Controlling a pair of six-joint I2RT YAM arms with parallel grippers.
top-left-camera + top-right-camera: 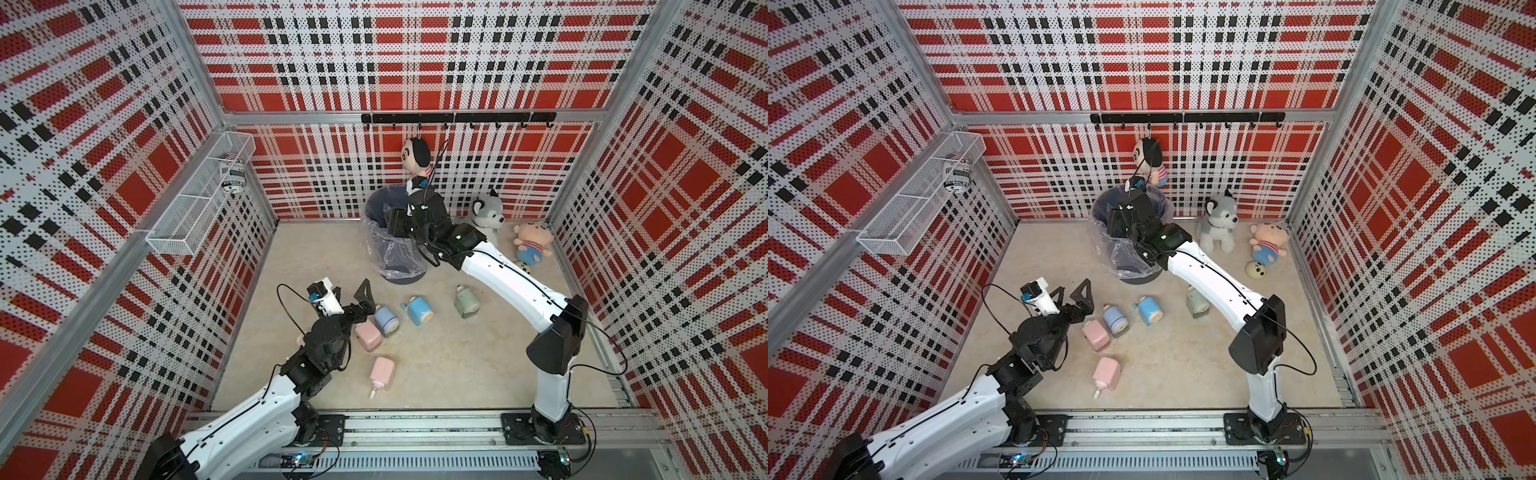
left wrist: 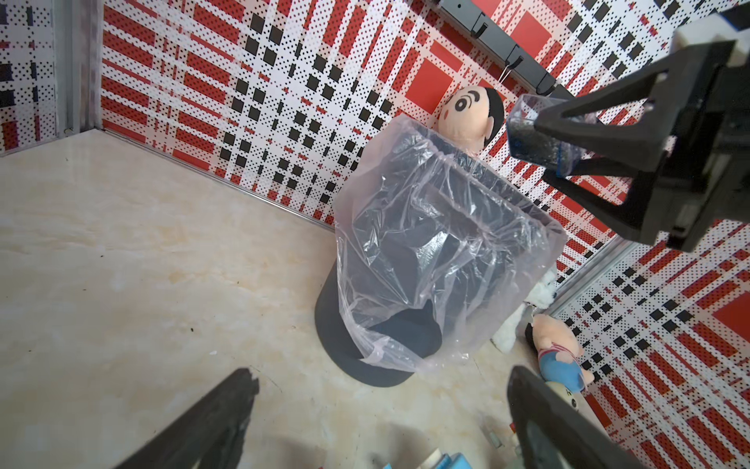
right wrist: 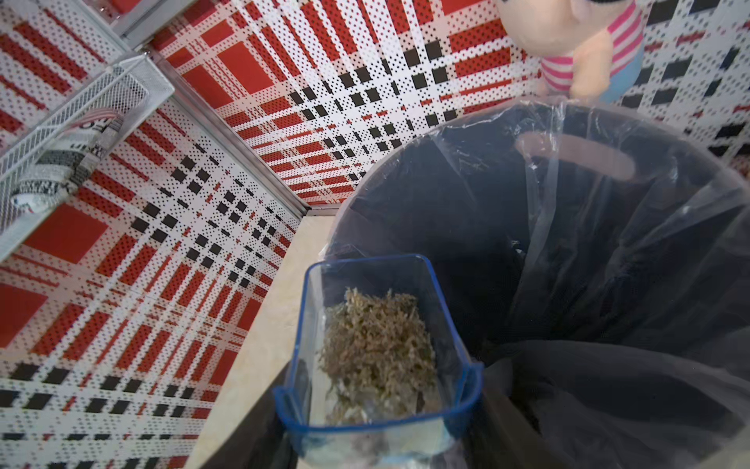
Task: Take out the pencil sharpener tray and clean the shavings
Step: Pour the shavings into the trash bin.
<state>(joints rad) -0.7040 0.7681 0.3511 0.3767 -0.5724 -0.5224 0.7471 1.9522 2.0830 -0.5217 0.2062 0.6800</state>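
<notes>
Far on the beige surface [image 1: 436,357], the clear tray [image 3: 367,257], shavings [image 3: 377,345] inside, is clamped by the right end effector [image 2: 568,142] over the bin [image 3: 466,211]'s left rim. The left end effector [image 1: 352,296] is spread wide, empty. Tipped here, shavings could be scattered outside the rim.

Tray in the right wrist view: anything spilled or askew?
Nothing spilled: the shavings lie heaped in the tray, shut in the right gripper. It seems to straddle the bin rim, not fully over the opening.
</notes>
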